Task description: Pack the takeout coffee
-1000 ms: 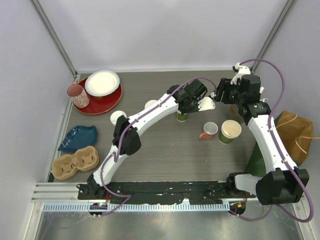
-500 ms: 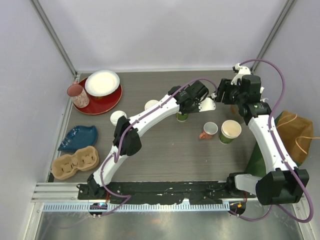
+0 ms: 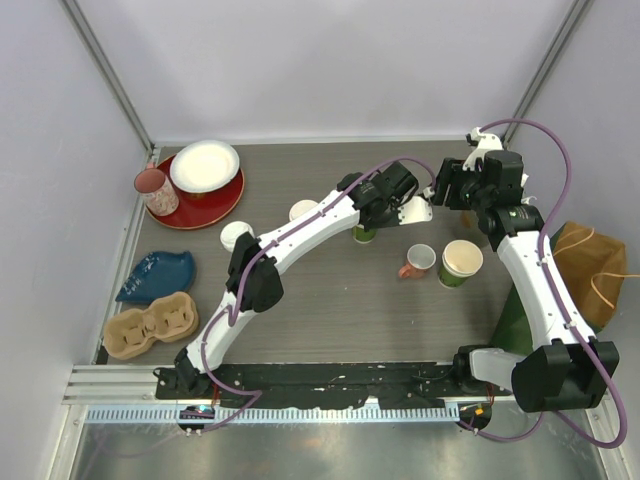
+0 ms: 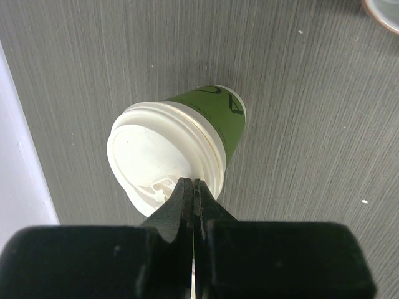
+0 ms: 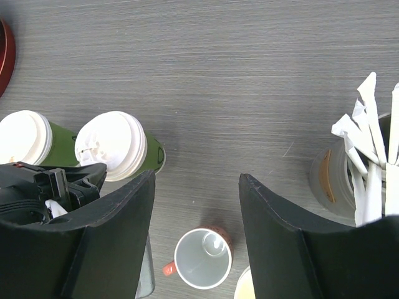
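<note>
Two green paper cups with white lids stand mid-table. One lidded cup (image 3: 365, 234) is under my left gripper (image 3: 372, 222). In the left wrist view the gripper (image 4: 193, 182) is shut, its tips over the near rim of this cup's lid (image 4: 159, 156). The right wrist view also shows this cup (image 5: 115, 146). The second lidded cup (image 3: 303, 210) stands just to its left and also shows in the right wrist view (image 5: 25, 138). My right gripper (image 3: 440, 190) is open and empty (image 5: 196, 177), high above the table, right of both cups.
A pink-handled mug (image 3: 420, 260) and a lidless green cup (image 3: 460, 262) stand at the right. A jar of wrapped straws (image 5: 365, 162) is beside my right gripper. A cardboard cup carrier (image 3: 150, 325), blue dish (image 3: 155, 275), red tray (image 3: 232, 200), loose white lid (image 3: 235, 236) and brown bag (image 3: 590, 260) lie around.
Both arms have shifted only very slightly. The cups have not moved.
</note>
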Tool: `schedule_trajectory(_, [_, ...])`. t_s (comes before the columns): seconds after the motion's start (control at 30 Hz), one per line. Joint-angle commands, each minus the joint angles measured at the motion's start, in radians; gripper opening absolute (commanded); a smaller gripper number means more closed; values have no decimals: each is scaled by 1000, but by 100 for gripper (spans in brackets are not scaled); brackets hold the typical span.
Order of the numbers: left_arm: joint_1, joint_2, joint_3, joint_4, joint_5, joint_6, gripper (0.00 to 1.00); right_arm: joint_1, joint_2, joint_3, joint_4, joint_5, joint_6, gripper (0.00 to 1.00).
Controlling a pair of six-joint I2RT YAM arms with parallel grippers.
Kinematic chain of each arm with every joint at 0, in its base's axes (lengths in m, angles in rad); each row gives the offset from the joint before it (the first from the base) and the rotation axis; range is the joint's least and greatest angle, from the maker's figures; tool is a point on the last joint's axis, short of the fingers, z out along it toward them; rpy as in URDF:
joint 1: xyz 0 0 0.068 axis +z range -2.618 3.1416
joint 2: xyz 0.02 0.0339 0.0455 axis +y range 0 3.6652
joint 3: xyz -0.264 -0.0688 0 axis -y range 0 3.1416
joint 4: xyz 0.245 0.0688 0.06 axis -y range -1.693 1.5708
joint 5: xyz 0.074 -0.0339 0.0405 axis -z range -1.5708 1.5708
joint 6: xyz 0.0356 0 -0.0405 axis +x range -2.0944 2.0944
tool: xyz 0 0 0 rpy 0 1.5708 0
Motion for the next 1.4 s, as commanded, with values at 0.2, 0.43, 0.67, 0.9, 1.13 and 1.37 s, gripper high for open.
schedule_trajectory(0.2, [-78,-22,19,45,108,27,0,19,-19,16,64,-48,9,62])
schedule_trajectory(0.43, [-78,-21,15,44,116,27,0,19,-19,16,59,-48,6,62])
schedule_trajectory(0.67, [-85,-30,3,41,147,23,0,21,-19,19,56,-34,9,62])
schedule_trajectory(0.9, [-87,-28,-27,31,131,37,0,19,-25,18,53,-26,5,62])
schedule_trajectory(1.13, [-87,-45,-8,33,136,25,21,19,-23,19,52,-31,3,63])
schedule_trajectory(1.37, [-85,-64,14,35,99,27,30,19,-17,22,46,-40,5,62])
